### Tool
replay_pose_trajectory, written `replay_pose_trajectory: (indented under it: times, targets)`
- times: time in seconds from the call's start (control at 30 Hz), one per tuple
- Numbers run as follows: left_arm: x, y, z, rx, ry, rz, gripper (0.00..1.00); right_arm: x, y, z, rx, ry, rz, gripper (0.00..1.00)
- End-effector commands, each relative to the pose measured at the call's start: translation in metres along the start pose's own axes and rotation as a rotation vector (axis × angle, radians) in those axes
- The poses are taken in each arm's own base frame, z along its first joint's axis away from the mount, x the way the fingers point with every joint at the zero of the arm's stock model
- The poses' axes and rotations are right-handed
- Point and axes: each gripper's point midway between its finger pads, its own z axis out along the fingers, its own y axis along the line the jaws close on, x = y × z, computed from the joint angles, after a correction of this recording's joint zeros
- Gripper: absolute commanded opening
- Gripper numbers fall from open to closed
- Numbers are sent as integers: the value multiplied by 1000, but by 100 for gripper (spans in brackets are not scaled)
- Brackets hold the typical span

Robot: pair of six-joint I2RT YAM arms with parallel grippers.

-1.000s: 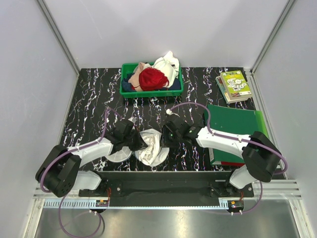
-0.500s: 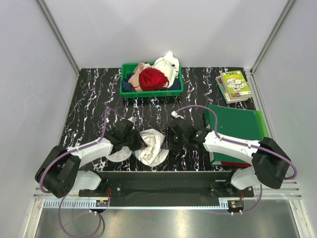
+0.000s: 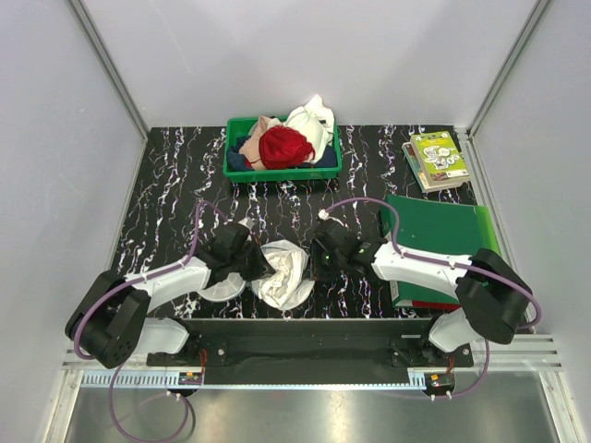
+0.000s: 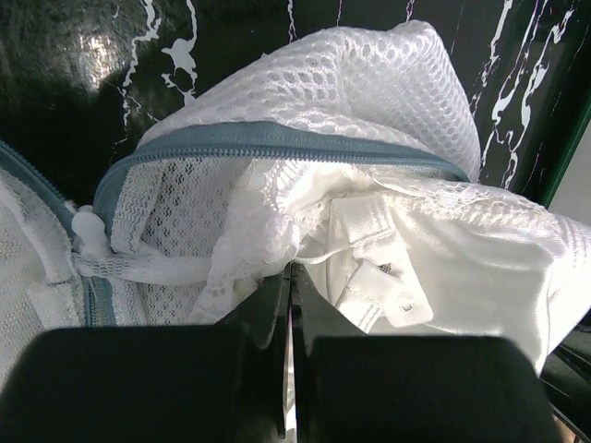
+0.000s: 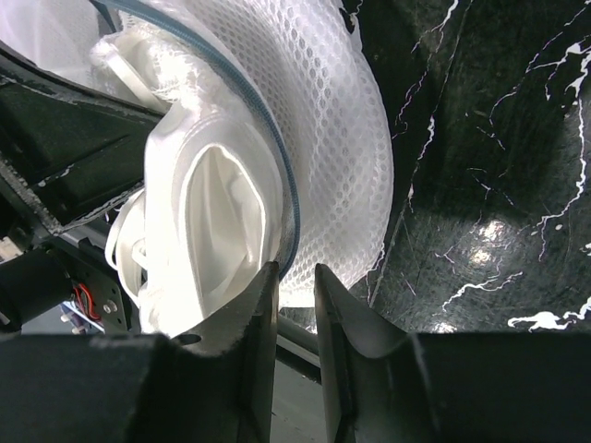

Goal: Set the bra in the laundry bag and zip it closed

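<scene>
Bag (image 4: 369,83) sat open btwn both arms, bra (image 4: 462,268) stuffed in its R half, spilling past the rim. L gripper (image 4: 288,305) was clamped tight on white fabric at the mouth, bag or bra, couldn't tell. R gripper (image 5: 295,277) had jaws a slit apart at bag's rim, nothing visibly held.

No wording can be read anywhere. The green-covered book (image 3: 437,159) at the far right corner of the tabletop (image 3: 175,185) carries a printed white-and-green cover design, too small to make out.
</scene>
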Motion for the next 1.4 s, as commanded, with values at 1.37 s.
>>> replay_pose_trajectory:
  times: [1.37]
  targets:
    - [-25,-15,-34,-34,-122,119,16,-23,59,-91,-101,-97,-63,0]
